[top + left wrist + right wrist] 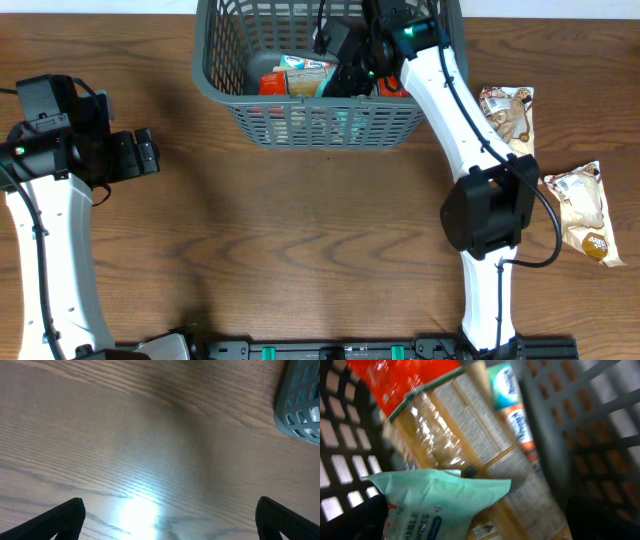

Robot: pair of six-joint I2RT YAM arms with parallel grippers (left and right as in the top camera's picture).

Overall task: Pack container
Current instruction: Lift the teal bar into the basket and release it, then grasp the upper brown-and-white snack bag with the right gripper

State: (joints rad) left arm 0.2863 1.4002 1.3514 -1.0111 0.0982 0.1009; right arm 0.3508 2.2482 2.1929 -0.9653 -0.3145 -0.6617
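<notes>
The container (330, 125), a dark grey lattice basket, stands at the top centre of the overhead view. Its corner also shows in the left wrist view (300, 407). My right gripper (350, 68) is down inside it. In the right wrist view its fingers (480, 527) are wide apart, with a mint green packet (435, 505) lying against the left finger and not pinched. Below lie a red-topped clear packet (405, 380) and a teal and orange packet (512, 405). My left gripper (150, 155) (170, 520) is open and empty over bare table at the left.
Two white and brown snack packets lie on the table right of the basket, one near it (508, 115) and one further towards the front (585, 210). The basket wall (590, 420) is close on the right gripper's right side.
</notes>
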